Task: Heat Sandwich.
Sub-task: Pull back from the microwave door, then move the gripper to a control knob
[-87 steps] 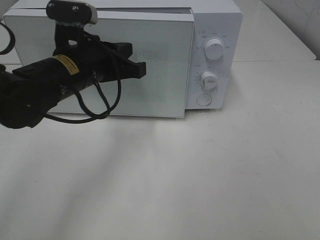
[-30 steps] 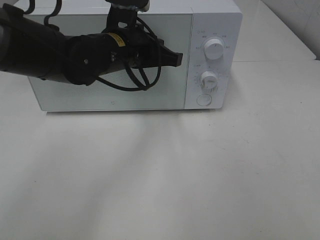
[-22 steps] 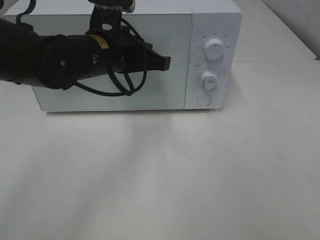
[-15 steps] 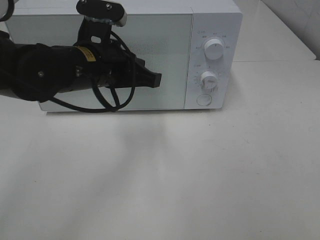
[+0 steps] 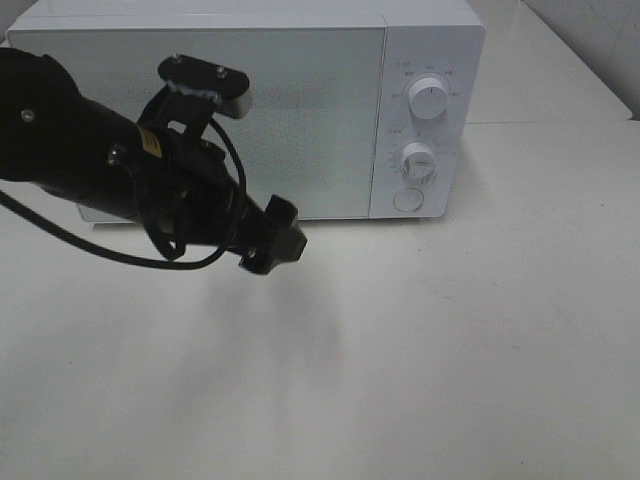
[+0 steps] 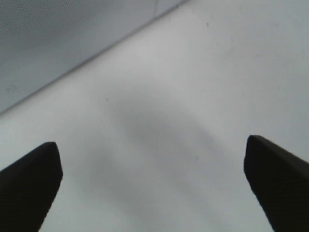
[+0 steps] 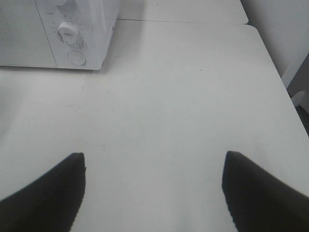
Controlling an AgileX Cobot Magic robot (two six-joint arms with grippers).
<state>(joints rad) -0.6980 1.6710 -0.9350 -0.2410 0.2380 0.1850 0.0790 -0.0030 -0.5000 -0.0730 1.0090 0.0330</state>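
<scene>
Holds the left hand (image 5: 274, 240) spread and empty before the shut microwave (image 5: 300, 110) toward the desk's (image 5: 450, 350) back edge, presumably freeing it for the dials (image 5: 419, 160).

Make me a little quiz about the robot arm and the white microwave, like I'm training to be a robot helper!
1. True or false: the microwave door is shut.
2. How many turning knobs does it have? A one, B two, C four.
3. Fill in: the left gripper hangs open over the table, holding ____.
Key: 1 true; 2 B; 3 nothing.
</scene>
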